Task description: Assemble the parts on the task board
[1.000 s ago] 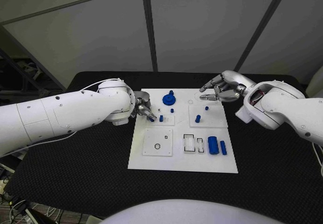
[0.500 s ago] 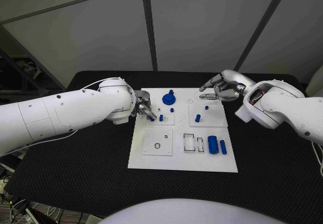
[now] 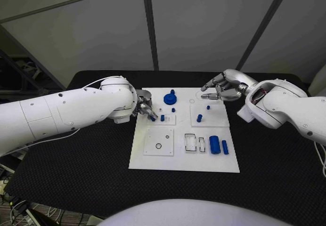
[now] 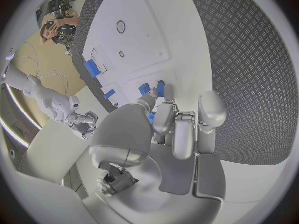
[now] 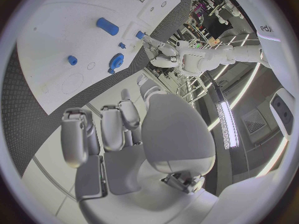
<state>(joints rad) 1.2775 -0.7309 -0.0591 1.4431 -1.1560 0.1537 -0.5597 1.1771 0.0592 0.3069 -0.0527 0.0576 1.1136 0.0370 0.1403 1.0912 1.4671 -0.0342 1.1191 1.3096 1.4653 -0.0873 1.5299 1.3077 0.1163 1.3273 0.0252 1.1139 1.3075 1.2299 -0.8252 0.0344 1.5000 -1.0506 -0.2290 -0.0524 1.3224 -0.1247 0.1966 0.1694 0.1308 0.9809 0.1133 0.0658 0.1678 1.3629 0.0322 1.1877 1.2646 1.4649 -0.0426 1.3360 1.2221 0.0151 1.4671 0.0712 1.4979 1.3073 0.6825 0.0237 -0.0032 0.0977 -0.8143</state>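
Note:
The white task board point(image 3: 158, 160) lies mid-table. My left hand point(image 3: 144, 109) hangs over its left edge and pinches a small blue part point(image 3: 152, 118) at its fingertips, right beside a blue peg point(image 3: 163, 119) standing in the board. The left wrist view shows the pinched blue part point(image 4: 151, 117) between the fingers of the left hand point(image 4: 177, 129). My right hand point(image 3: 221, 91) hovers over the board's far right corner, fingers apart and holding nothing. Also on the board are a blue round knob point(image 3: 170, 99), a peg point(image 3: 199, 119) and a thick blue cylinder point(image 3: 215, 146).
A slim blue piece point(image 3: 224, 148) lies beside the cylinder, next to white rectangular slots point(image 3: 191, 143). A small peg point(image 3: 207, 109) stands below the right hand. Black table point(image 3: 81, 165) surrounds the board. The right wrist view shows the right hand point(image 5: 118, 129) above the board point(image 5: 50, 40).
My left arm has kept still while its hand stays at the board's left edge with the part. The right hand has barely moved.

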